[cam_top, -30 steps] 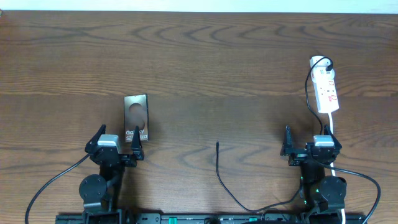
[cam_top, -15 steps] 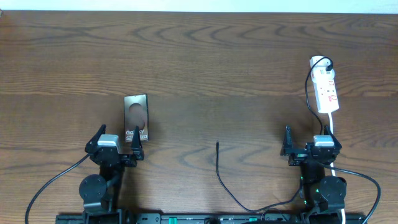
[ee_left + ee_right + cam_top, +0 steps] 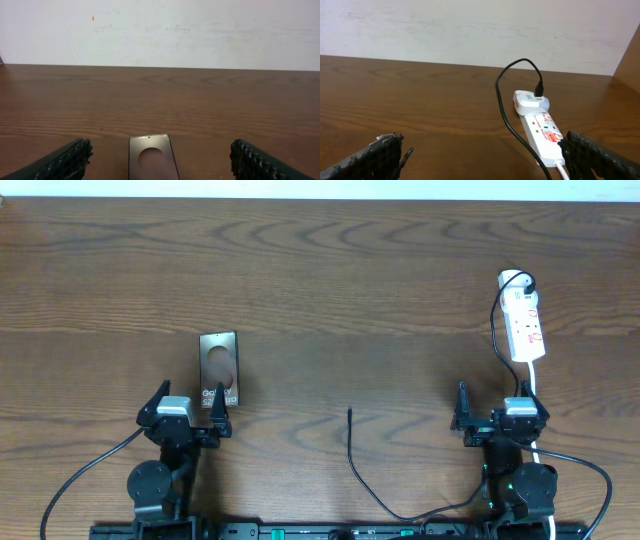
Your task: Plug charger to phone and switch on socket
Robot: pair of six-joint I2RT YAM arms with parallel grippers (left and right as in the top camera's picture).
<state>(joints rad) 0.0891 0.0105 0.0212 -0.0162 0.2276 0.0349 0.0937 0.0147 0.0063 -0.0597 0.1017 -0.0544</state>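
I read "Galaxy" on phone (image 3: 219, 370); the line below is blurry, maybe "S2". Left gripper (image 3: 188, 410) and right gripper (image 3: 504, 413) are spread wide, empty. Nothing differs from earlier.

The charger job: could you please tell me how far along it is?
Done: the charger already runs into the white adapter on the socket. In hand: nothing; the left gripper and right gripper are open and empty. Left: its plug tip lies loose, apart from the phone, so plugging in remains, then the socket's switch.
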